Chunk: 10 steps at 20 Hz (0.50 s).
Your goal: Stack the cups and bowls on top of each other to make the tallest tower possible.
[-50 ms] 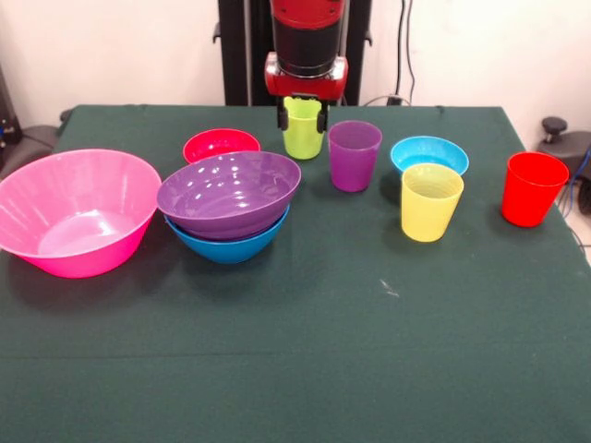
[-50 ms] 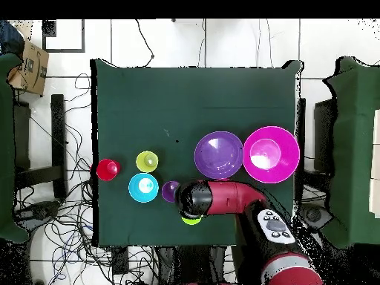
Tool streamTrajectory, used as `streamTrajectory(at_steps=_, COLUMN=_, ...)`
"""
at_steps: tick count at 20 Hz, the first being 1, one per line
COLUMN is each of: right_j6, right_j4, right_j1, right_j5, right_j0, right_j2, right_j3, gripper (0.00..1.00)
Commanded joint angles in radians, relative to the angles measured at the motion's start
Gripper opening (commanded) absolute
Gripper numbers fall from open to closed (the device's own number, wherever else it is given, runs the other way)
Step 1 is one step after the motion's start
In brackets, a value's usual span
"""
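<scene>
My gripper (image 1: 301,114) is at the far middle of the table. Its fingers are open on both sides of the upright lime green cup (image 1: 303,134), which stands on the cloth. In the overhead view the arm hides all but a sliver of that cup (image 2: 191,220). To the right are the purple cup (image 1: 355,155), the yellow cup (image 1: 431,203) and the red cup (image 1: 533,189). The tower is the large purple bowl (image 1: 229,189) nested in the blue bowl (image 1: 226,245). The pink bowl (image 1: 78,212), small red bowl (image 1: 222,143) and light blue bowl (image 1: 429,152) stand apart.
Dark green cloth covers the table (image 1: 305,351). In the overhead view the arm (image 2: 230,197) lies over the strip beside the purple bowl (image 2: 219,154) and pink bowl (image 2: 271,154). Cables lie on the floor (image 2: 67,223) around the table.
</scene>
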Motion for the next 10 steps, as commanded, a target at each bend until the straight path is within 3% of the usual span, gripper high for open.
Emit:
streamTrajectory(at_steps=1, right_j6=-0.032, right_j4=-0.055, right_j1=-0.009, right_j5=-0.003, right_j0=-0.02, right_j2=0.076, right_j3=0.037, gripper=1.0)
streamTrajectory(at_steps=10, right_j6=-0.073, right_j4=-0.06, right_j1=-0.03, right_j5=0.047, right_j0=-0.055, right_j2=0.089, right_j3=0.019, gripper=1.0)
